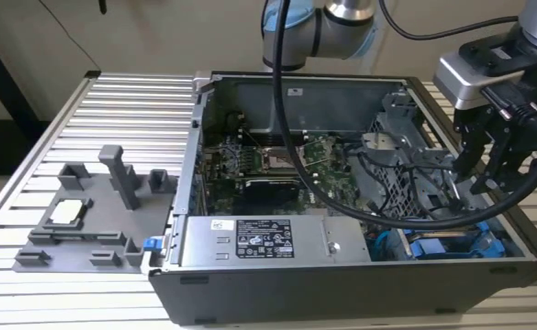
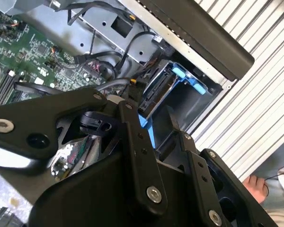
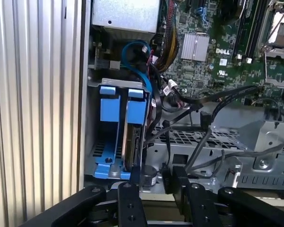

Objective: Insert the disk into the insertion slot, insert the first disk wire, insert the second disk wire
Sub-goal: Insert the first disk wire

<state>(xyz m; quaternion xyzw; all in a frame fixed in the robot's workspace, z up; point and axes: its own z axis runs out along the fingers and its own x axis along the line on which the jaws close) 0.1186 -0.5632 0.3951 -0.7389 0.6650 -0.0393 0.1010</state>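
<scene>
First wrist view showed the disk (image 3: 131, 142) in the slot (image 3: 95, 78); whether the claw (image 3: 157, 180) gripped the black plug (image 3: 167, 176) was unclear, so it might slip or snag cables (image 3: 213, 106).

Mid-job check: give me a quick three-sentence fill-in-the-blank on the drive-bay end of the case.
1. The disk sits in the insertion slot, clipped in a ___ carrier.
2. The power-supply box lies on the exterior view's ___ of that slot.
3. The gripper hangs over the ___ end of the case, as the exterior view shows it.

Missing words: blue; left; right.
</scene>
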